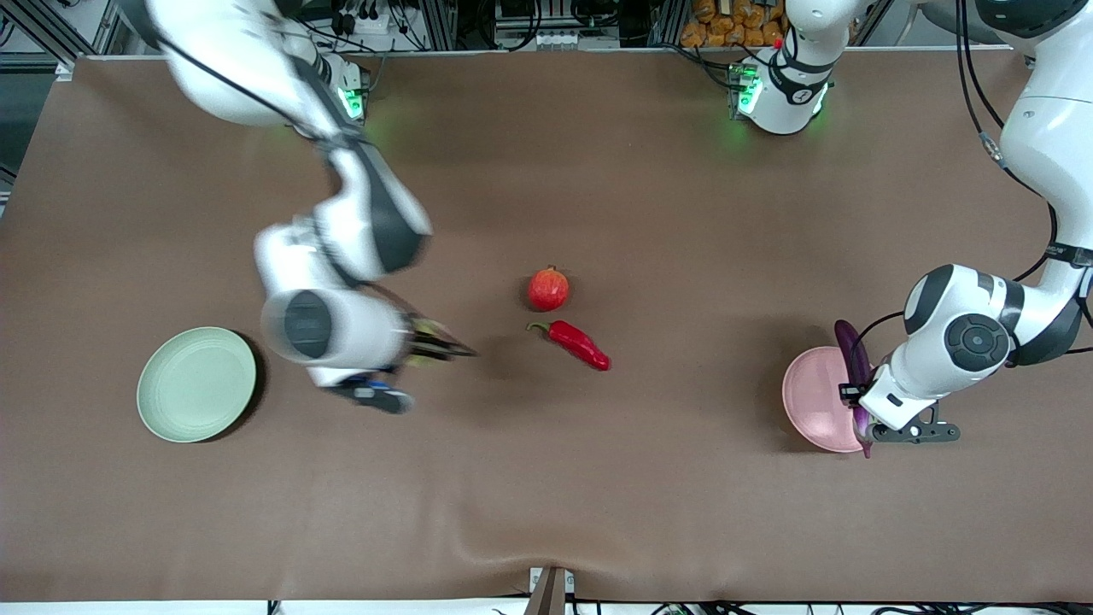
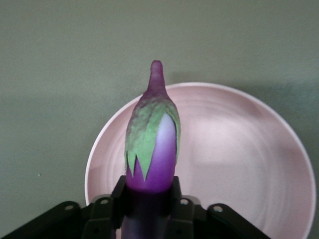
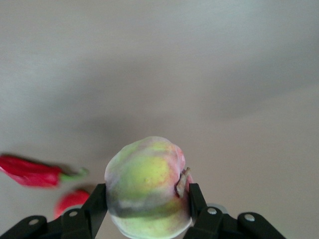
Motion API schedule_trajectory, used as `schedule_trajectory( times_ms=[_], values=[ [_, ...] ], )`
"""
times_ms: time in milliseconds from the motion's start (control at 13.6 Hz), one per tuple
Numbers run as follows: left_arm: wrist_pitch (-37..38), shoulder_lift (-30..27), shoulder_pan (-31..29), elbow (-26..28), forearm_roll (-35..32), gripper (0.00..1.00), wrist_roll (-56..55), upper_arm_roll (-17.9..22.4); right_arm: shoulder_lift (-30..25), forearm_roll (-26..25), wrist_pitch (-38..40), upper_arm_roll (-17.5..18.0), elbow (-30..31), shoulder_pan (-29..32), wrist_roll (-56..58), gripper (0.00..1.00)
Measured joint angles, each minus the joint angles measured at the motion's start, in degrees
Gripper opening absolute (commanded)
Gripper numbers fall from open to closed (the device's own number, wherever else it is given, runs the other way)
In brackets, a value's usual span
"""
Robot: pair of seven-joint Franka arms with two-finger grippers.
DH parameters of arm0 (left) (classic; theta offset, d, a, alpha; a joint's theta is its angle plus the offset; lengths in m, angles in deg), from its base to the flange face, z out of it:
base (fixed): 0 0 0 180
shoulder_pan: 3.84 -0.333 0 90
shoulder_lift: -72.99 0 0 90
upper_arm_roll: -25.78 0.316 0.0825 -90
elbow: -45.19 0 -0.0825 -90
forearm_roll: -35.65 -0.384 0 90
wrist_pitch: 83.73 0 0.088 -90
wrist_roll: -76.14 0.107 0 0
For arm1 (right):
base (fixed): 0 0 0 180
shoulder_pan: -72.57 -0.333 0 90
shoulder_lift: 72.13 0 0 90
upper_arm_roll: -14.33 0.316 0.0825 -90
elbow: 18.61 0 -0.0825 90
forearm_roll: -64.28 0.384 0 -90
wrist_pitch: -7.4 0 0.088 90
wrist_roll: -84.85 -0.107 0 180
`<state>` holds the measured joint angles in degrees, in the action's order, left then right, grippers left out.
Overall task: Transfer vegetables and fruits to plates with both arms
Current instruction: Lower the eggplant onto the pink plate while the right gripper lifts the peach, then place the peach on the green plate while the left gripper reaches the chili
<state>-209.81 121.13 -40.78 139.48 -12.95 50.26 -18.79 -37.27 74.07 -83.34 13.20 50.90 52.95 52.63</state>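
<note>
Both arms are mid-carry, each with one item in hand and, by my reading, neither delivery finished. The left gripper (image 2: 149, 206) is clamped on the long glossy purple eggplant (image 2: 152, 144) and hangs over the round matte pale pink plate (image 2: 259, 149) at the left arm's end of the table; in the front view the eggplant crosses that plate's rim at about 3 o'clock, and the next move is likely to let go of it right there. The right gripper (image 3: 148, 209) has its fingers closed around the pale yellow-green, pink-blushed peach-like fruit (image 3: 147, 191) and is over bare brown table between the round matte pale green plate (image 1: 196, 384) and the two items left on the table. It probably needs to swing on toward the green plate, at roughly 8 o'clock from it in the front view, then descend and release. Near the table's middle sit the round red apple-like fruit (image 1: 548, 289) and, just beside it at its 5 o'clock, the glossy red chili pepper (image 1: 581, 343) with a thin green stem. Neither stands in either arm's likely path; both plates look empty.
</note>
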Motion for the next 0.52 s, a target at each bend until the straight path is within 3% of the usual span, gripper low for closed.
schedule_trajectory(
  times_ms=[221,369,516],
  values=[
    [-0.01,-0.01,0.91,-1.52,0.00,1.00,0.00,-0.04,-3.71,0.24,6.17,-8.26,2.07,4.12,18.72,0.00],
    [0.04,-0.02,0.99,-2.14,0.20,1.00,0.00,-0.07,-3.57,0.34,5.92,-14.16,4.56,4.98,28.44,0.00],
    [0.13,-0.12,0.99,-2.59,1.82,1.00,-0.02,-0.22,-2.91,0.36,2.85,-17.23,7.40,6.22,36.86,0.00]
  ],
)
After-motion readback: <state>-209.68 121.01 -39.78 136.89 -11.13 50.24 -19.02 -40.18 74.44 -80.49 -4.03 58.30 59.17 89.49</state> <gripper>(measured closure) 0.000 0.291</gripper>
